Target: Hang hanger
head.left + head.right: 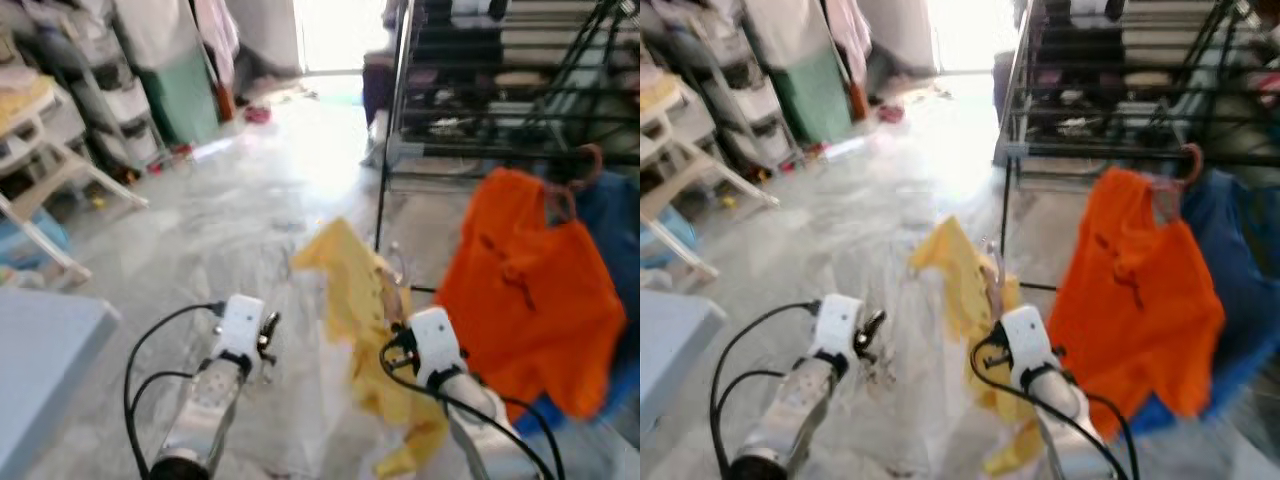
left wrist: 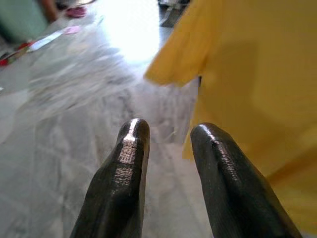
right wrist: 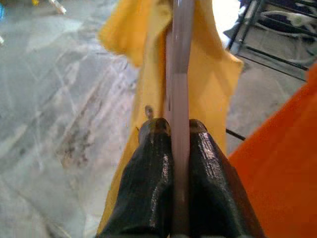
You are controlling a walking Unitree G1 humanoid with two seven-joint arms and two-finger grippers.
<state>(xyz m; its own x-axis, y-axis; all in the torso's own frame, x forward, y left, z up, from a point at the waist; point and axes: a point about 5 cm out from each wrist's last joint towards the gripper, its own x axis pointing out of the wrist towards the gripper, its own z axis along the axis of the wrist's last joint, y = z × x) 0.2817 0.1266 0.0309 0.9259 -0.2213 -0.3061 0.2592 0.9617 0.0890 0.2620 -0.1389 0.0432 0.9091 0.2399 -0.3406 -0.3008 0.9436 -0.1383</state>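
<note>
We stand on a grey marble floor (image 1: 250,230) in a cluttered room, facing a black metal drying rack (image 1: 500,90) on the right. From the rack hangs an orange shirt (image 1: 525,290) on a reddish hanger (image 1: 575,170), with a blue garment (image 1: 615,220) behind it. White shelving and stacked tubs (image 1: 110,90) line the wall on our left, and a pale blue-grey surface (image 1: 40,350) juts in at the lower left corner.

Between our two arms, a yellow shirt (image 1: 350,300) hangs in the air in front of the rack and just left of the orange shirt, draped over a pale pinkish hanger (image 3: 181,64). Our right gripper (image 3: 174,131) is clamped tight on that hanger's stem, both black fingers (image 3: 148,173) pressed against it.

Our left gripper (image 2: 168,134) is raised over the floor just beside the yellow shirt's sleeve, touching nothing, its fingers (image 2: 126,168) apart.
</note>
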